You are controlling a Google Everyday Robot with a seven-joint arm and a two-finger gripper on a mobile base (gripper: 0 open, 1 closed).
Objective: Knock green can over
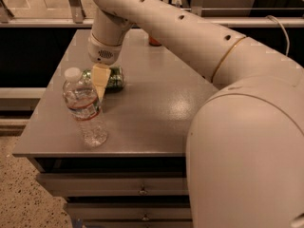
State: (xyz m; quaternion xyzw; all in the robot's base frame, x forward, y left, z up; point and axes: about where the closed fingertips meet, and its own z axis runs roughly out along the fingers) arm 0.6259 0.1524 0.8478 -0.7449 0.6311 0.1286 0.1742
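The green can (pixel 113 78) lies on its side on the grey table (pixel 156 108), at the back left. My gripper (pixel 100 82) hangs from the wrist (pixel 105 51) just in front of the can. It covers the can's left part and is right beside the bottle's cap. I see nothing held in it.
A clear plastic water bottle (pixel 86 109) with a white cap stands upright near the table's front left edge, close to the gripper. A red can (pixel 154 41) shows only as a sliver behind my arm at the back. My arm fills the right side of the view. Drawers sit below the tabletop.
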